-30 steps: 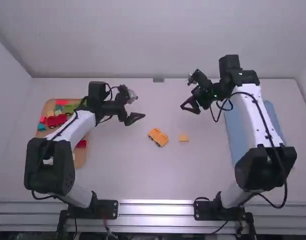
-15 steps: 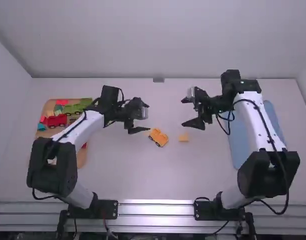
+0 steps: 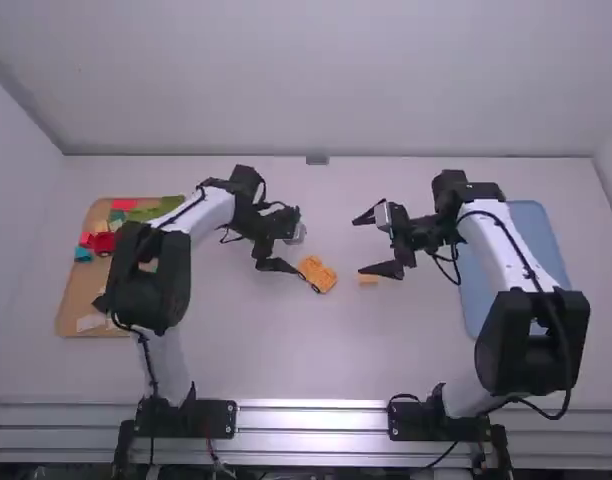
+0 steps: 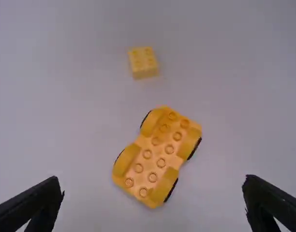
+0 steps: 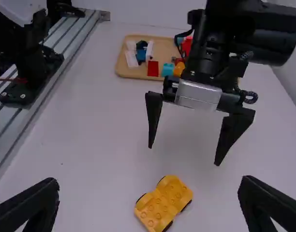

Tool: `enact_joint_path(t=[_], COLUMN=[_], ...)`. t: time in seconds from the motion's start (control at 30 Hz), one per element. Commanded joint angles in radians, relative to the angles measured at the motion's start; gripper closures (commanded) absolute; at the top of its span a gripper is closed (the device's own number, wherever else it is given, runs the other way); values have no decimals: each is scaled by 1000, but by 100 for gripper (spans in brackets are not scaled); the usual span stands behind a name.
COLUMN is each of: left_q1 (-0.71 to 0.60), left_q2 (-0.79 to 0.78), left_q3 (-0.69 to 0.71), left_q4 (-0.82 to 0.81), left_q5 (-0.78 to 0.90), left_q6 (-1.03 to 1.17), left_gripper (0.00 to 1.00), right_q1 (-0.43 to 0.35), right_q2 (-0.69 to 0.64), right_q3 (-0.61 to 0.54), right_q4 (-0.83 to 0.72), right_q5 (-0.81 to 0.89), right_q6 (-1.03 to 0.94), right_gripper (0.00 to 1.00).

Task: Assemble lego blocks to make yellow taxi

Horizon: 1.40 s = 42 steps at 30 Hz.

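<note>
Nearest me, a metal rail (image 3: 311, 418) is running along the bench (image 3: 306, 350), and the left arm (image 3: 171, 365) and right arm (image 3: 531, 340) are rising from it. Farther in, the small yellow block (image 3: 368, 281) is sitting studs up, apart from the car base (image 4: 155, 159). That orange-yellow base is lying slantwise around the middle, its studs facing up and dark wheels showing at its sides. The left gripper (image 3: 296, 248) is hanging just beside the base, its fingers (image 4: 34, 205) standing wide apart with nothing between them. The right gripper (image 3: 360, 246) is hovering well above the bench, its fingers also spread wide and gripping nothing; neither is touching the block. Out on the left, a wooden tray (image 3: 71, 300) is holding loose pieces, the red and green ones (image 3: 143, 212) lying toward its far end. Over on the right, a blue panel (image 3: 531, 225) is resting beyond the right arm.
</note>
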Motion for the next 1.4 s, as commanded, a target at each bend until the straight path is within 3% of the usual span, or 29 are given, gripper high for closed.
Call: enact_joint_path(t=[0.0, 0.4, 0.53, 0.77, 0.97, 1.07, 1.1, 1.37], left_q1=[-11, -79, -93, -92, -98, -98, -92, -97], left_q2=[45, 203, 213, 223, 223, 223, 223, 223], left_q3=[30, 29, 29, 3, -75, -84, -82, -66], left_q4=[-27, 170, 185, 212, 331, 328, 319, 228], left_q5=[-4, -29, -55, -62, -55, -56, -57, -16], left_q6=[193, 78, 59, 13, -18, -21, -20, -22], left_gripper=[1, 1, 1, 1, 1, 6, 15, 35], right_q1=[13, -46, -74, -137, -154, -154, -154, -154], right_q2=[-7, -7, -7, -7, -7, -7, -7, -7], right_q3=[-11, -128, -196, -285, -298, -298, -298, -298], right_q4=[-5, 139, 214, 391, 407, 407, 406, 404], right_q5=[-24, -9, -28, -115, -137, -136, -137, -152], right_q6=[-13, -2, -3, 161, 178, 179, 179, 179], right_gripper=[1, 1, 1, 2, 1, 1, 1, 1])
